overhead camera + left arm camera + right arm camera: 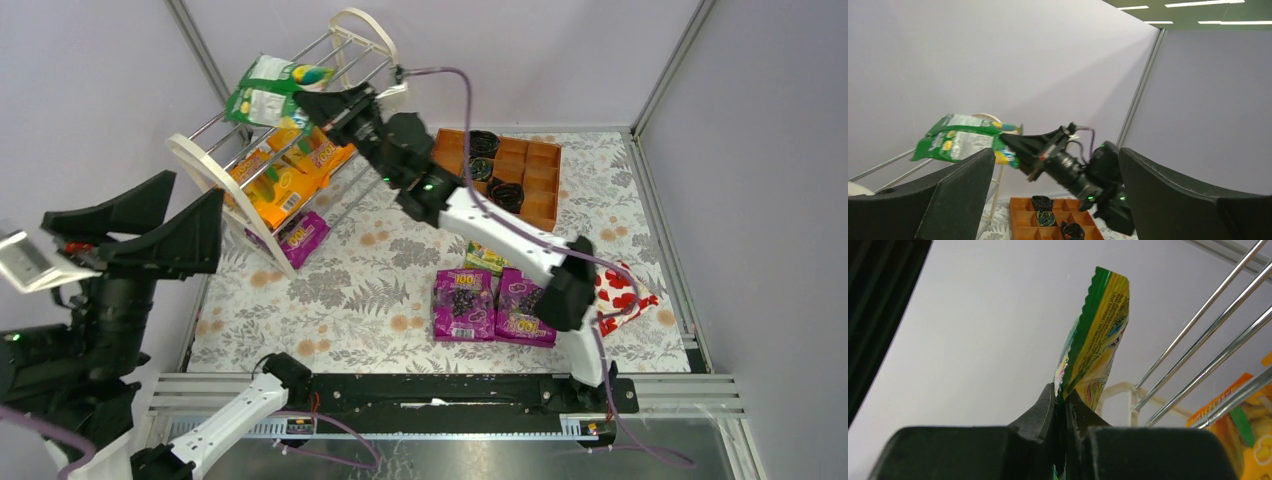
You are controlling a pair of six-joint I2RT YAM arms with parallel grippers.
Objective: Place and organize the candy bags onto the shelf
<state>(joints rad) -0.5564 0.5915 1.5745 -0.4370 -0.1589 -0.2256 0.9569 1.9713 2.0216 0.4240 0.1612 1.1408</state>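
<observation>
Right fingers (1040, 412) pressed together, pinching green candy bag (1095, 330) by its edge. Bag sticks out past the fingertips, above the top rods of the shelf (190, 152). Orange bags (285, 185) sit on the tier below the fingers. Left fingers (150, 245) spread wide, nothing between. Two purple bags (465, 305) on tabletop (370, 290), well below the right fingers.

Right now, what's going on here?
The right hand pinches a green bag by its edge, up at the top of the shelf. Orange bags already sit on the middle tier, one purple bag at the bottom. Two purple bags and a yellow-green bag lie on the table. The left hand is open and empty, off to the left.
</observation>
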